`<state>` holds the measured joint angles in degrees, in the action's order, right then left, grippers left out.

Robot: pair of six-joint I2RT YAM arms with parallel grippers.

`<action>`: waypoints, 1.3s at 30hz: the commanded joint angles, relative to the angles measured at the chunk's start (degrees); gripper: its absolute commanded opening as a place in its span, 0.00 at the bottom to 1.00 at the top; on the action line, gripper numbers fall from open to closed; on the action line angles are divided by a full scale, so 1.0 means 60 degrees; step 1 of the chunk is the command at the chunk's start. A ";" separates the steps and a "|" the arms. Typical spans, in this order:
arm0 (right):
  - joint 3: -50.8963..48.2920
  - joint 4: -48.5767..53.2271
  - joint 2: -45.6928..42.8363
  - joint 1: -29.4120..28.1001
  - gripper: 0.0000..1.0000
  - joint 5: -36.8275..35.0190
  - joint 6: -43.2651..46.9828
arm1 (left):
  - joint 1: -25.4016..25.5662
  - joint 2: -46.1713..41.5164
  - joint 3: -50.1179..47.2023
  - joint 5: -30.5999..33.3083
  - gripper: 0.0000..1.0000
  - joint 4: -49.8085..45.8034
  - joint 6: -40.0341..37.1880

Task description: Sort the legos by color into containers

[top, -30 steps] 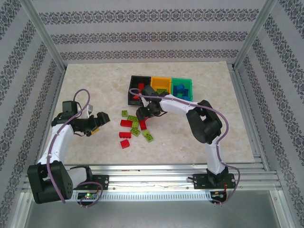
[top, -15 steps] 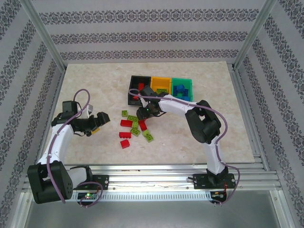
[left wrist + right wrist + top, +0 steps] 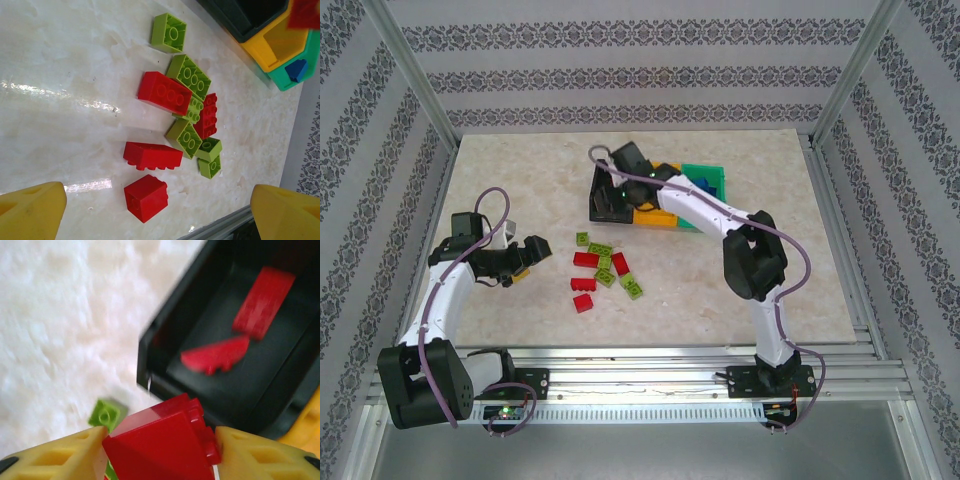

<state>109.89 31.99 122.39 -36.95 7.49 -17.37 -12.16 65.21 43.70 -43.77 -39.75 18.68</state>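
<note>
Meanwhile, the right gripper was clamped on a red lego, with a yellow finger pressed against each side of the brick. In the right wrist view it hung at the corner rim of the black container. Whether the brick was over the inside or just outside the rim could not be told. Two red pieces lay on that container's floor. Two lime-green legos showed, blurred, on the pale tabletop below the fingers.

From above, the three containers stood joined in a row at the far middle of the tabletop. The black one was on the left, the orange-yellow container in the middle and the teal container on the right. The right arm stretched across them from the right. A blue lego lay inside the teal one.

The loose legos sat in a small cluster on the tabletop, nearer the arms than the containers and well apart from them. They were red and lime-green bricks, several touching or leaning on one another. One red block lay at the near edge of the group.

The left gripper hovered low, just left of the cluster. Its jaws were wide apart and empty, touching no brick.
</note>
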 commanded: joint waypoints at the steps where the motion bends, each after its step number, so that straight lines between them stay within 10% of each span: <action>1: 0.1463 0.0679 0.0891 0.0314 0.63 -0.0437 0.0171 | -0.0111 -0.0088 -0.0108 -0.0168 0.95 0.0209 0.0096; 6: 0.2618 0.1475 0.1545 0.0429 0.68 -0.0215 0.0169 | -0.0111 -0.0074 -0.0112 -0.0186 0.95 0.0194 0.0083; 23: -0.3622 -0.0248 -0.1471 -0.0340 0.67 0.0400 0.0304 | -0.0111 -0.0020 -0.0107 -0.0234 0.95 0.0223 0.0082; 39: -0.4636 -0.0495 -0.0942 -0.1284 0.64 0.0392 -0.0136 | -0.0111 -0.0083 -0.0129 -0.0218 0.95 0.0236 0.0109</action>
<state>82.72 29.41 115.20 -44.51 9.98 -16.84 -12.16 65.21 43.70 -43.97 -39.75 18.70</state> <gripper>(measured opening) 0.644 0.948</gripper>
